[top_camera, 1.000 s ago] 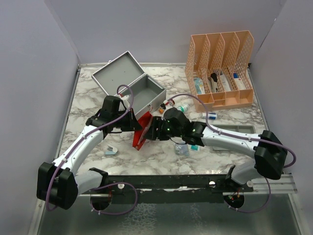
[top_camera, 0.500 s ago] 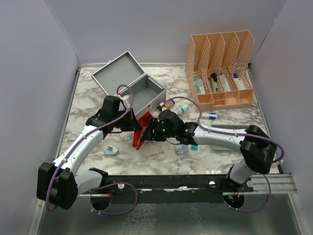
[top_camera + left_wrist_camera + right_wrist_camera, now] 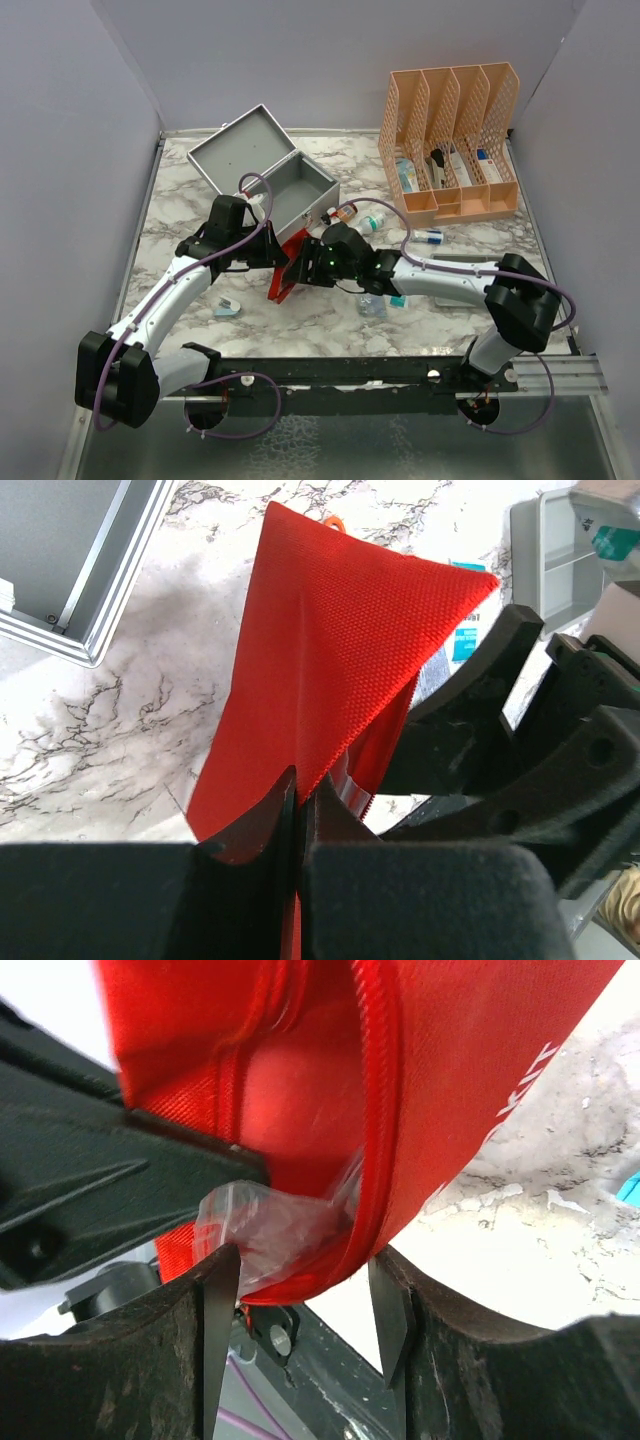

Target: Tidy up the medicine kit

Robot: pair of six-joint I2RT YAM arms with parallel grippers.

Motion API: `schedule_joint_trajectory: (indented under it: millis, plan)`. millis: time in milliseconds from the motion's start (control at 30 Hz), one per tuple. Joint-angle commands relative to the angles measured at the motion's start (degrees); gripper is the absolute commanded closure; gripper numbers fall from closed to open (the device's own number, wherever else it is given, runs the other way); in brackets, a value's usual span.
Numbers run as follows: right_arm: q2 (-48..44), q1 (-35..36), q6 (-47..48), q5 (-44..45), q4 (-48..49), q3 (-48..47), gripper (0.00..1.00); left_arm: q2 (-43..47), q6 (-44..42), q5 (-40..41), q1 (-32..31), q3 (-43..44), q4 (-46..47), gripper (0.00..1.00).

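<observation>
The medicine kit (image 3: 305,188) is a grey metal box standing open at the back left, its lid (image 3: 236,148) laid back; a corner of it shows in the left wrist view (image 3: 80,570). A red fabric pouch (image 3: 287,270) is held upright in front of it. My left gripper (image 3: 277,254) is shut on a fold of the pouch (image 3: 330,650). My right gripper (image 3: 303,268) is open, its jaws on either side of the pouch's zipped lower edge (image 3: 450,1060). A clear plastic bag (image 3: 270,1230) sticks out of the pouch and touches my right gripper's left finger.
An orange mesh file organizer (image 3: 450,140) with packets stands at the back right. Small bottles (image 3: 345,213) and a small box (image 3: 432,236) lie behind my right arm. A shallow grey tray (image 3: 490,262) lies on the right. A teal packet (image 3: 228,307) lies at the front left.
My right gripper has moved left, up to the red pouch, and now has its jaws around the pouch's edge. My left gripper has held still with the pouch.
</observation>
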State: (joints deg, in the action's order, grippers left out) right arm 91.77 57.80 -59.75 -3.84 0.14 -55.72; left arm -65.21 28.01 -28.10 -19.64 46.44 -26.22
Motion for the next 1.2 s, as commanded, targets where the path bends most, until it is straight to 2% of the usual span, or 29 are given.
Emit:
schedule_joint_trajectory:
  millis: [0,500,600,767,867,1000,1167]
  plan:
    - [3.5,0.3,-1.8,4.9,-4.7,-3.9,0.45,0.5,0.9,-2.1,-0.4,0.8,1.0,1.00]
    - [7.8,0.3,-7.3,17.1,-25.6,-12.2,0.45,0.7,1.2,-2.1,-0.4,1.2,1.4,1.00]
    - [7.7,0.5,-4.9,15.3,-24.8,-13.0,0.45,0.5,1.2,-1.9,-0.4,1.2,1.4,1.00]
    - [5.3,0.7,2.8,6.4,-16.7,-11.4,0.45,0.2,1.2,-1.6,-0.4,1.0,1.5,1.00]
    - [4.8,1.0,4.7,2.6,-15.7,-11.2,0.42,0.0,1.1,-1.5,-0.3,1.0,1.5,1.00]
    - [5.2,2.0,4.3,2.5,-16.8,-10.9,0.35,-0.2,1.2,-1.4,-0.4,1.0,1.7,1.00]
    - [7.9,2.3,2.8,5.1,-20.8,-12.4,0.33,-0.1,1.3,-1.5,-0.4,1.0,1.9,1.00]
